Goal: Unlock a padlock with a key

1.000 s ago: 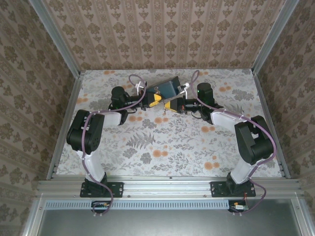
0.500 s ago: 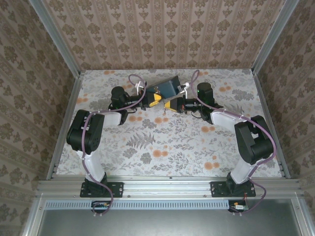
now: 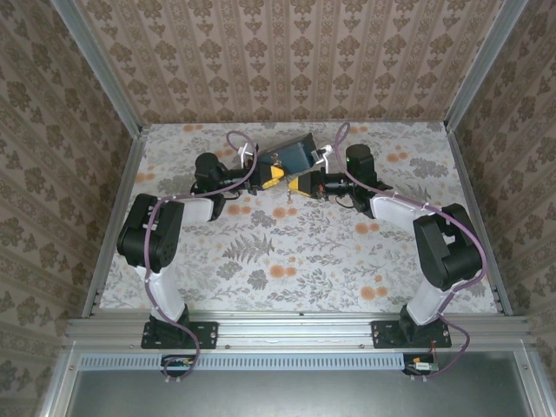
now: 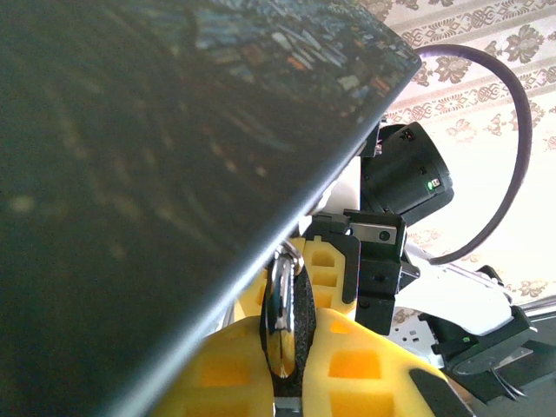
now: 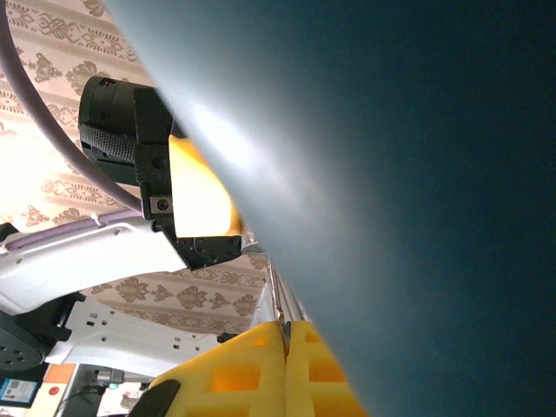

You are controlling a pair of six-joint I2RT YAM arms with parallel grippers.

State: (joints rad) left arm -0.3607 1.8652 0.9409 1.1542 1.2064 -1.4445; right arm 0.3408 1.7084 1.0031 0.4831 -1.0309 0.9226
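Observation:
Both arms meet at the far middle of the table, where a dark blue-grey slab, which I take for a flat case, is held up between them. My left gripper [image 3: 273, 175] is shut on a shiny metal loop [image 4: 281, 306] backed by a black textured piece; the loop runs up to the slab's edge [image 4: 174, 174]. My right gripper [image 3: 305, 184] is shut on a thin metal strip [image 5: 276, 295], apparently the key seen edge-on, lying along the slab [image 5: 417, 174]. The left gripper [image 4: 291, 334] and right gripper [image 5: 285, 337] have yellow fingers. The keyhole is hidden.
Patterned walls with metal posts [image 3: 96, 65] close in the table on three sides. The floral tablecloth [image 3: 287, 261] stretches from the arms' bases to the grippers. Purple cables [image 3: 239, 143] loop above both wrists, close to the held slab.
Almost nothing: the right wrist and the dark slab have crept a touch toward the back wall. Both grips look the same.

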